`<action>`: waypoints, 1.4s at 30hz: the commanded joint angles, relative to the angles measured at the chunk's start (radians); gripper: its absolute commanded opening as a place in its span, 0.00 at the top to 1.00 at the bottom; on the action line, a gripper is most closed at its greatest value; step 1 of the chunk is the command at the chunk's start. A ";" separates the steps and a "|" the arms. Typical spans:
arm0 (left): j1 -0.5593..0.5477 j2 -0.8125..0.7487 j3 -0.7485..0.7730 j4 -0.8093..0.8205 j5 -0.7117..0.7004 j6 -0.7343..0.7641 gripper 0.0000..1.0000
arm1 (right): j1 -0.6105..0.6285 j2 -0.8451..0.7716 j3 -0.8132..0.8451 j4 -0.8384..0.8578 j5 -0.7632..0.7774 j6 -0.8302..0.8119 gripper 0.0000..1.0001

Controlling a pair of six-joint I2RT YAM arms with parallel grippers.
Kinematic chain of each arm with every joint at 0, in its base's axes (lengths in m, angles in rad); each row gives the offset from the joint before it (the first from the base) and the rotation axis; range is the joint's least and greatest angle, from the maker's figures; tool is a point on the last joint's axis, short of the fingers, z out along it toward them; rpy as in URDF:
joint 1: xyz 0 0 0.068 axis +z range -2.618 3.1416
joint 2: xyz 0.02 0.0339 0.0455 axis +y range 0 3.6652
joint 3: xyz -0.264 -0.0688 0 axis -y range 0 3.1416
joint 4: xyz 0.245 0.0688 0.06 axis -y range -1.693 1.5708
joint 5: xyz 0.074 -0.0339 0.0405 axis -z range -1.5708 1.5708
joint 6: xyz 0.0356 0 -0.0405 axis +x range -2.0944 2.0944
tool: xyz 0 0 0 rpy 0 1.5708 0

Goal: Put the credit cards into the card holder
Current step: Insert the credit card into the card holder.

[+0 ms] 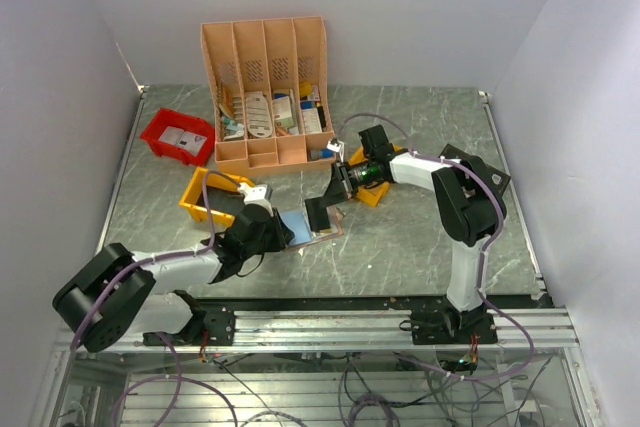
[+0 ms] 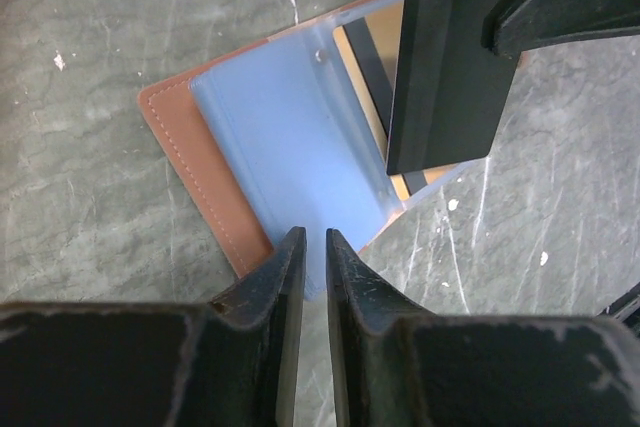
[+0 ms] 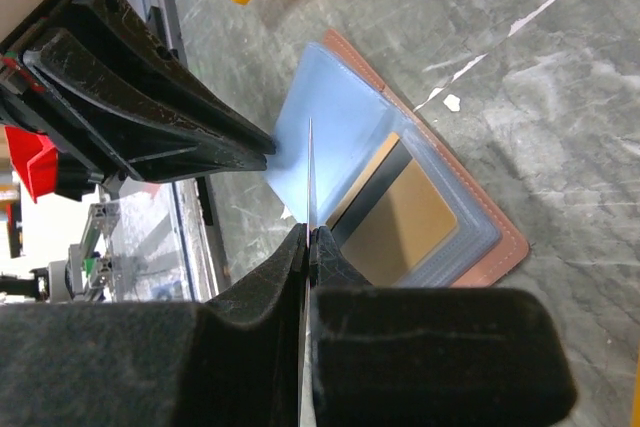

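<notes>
- The card holder point(image 2: 200, 167) lies open on the bench point(image 1: 400, 127), near its middle and between the two arms, clear pockets facing up.
- The right end effector point(image 3: 309, 237) is clamped tight on one credit card point(image 2: 445, 67). The card is held nearly flat above the holder's half at 3 o'clock and looks dark from this side.
- The left end effector point(image 2: 314, 247) sits at the holder's 9 o'clock edge, its jaws a thin slit apart astride the lip of the clear pocket panel point(image 2: 300, 137). I cannot tell whether it actually pinches that lip.
- To do this step well, in my judgement: pin the holder so it cannot skid, and lift the pocket lip only slightly.
- Then square the card's leading edge to the pocket mouth, lay it shallow and slide it in. A steep entry could buckle the film.
- Counted: one card in hand and one holder. A tan patch shows through one pocket, and I cannot tell whether it is a card.
- Also counted: one peach organiser point(image 1: 265, 87) at 12 o'clock, one red bin point(image 1: 178, 137) at 10 o'clock, and two yellow bins point(image 1: 200, 202).
</notes>
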 commanded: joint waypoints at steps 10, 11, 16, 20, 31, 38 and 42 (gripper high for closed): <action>0.009 0.058 -0.023 -0.006 -0.021 0.023 0.86 | 0.010 0.054 0.003 0.029 0.014 0.068 1.00; 0.010 0.061 -0.025 -0.007 -0.021 0.023 0.86 | 0.011 0.052 0.001 0.027 0.022 0.067 1.00; 0.009 0.075 -0.028 -0.020 -0.029 0.026 0.87 | 0.018 0.053 0.007 0.001 0.069 0.058 1.00; 0.009 0.086 -0.028 -0.024 -0.034 0.029 0.87 | 0.023 0.049 0.008 -0.006 0.104 0.061 1.00; 0.009 0.086 -0.024 -0.036 -0.034 0.035 0.88 | 0.041 0.046 0.016 -0.015 0.162 0.067 1.00; 0.010 0.048 -0.026 -0.088 -0.067 0.042 0.90 | 0.043 -0.029 0.021 -0.019 0.223 0.049 1.00; 0.012 0.037 -0.025 -0.094 -0.061 0.047 0.90 | 0.048 -0.013 0.014 -0.025 0.230 0.050 1.00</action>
